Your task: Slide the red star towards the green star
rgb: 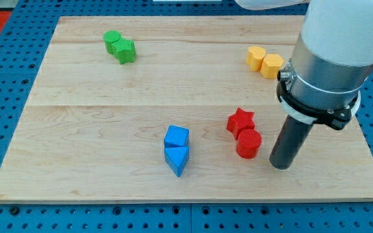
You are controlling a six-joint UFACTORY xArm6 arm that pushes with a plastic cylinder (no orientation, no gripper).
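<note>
Tool: my tip [280, 166] is resting bare, holding nothing, just right of red cylinder [248, 144] | Target: red star [240, 121] is sitting mid-board touching that cylinder, green star [126, 51] far upper-left | Risk: cylinder is blocking; pushing now is likely shoving both astray.

My arm comes in from the view's top right corner as a broad white cylinder, cut off by the frame's upper edge. Below it sits a wide grey metallic section, ringed at its lower rim by a black clamp with a small fitting on its left side. From under that collar, past a short white piece, a straight dark rod drops nearly upright, leaning slightly to the view's left. My tip [280, 166] sits low in the view's right half, at the height of the counter [109, 149].
</note>
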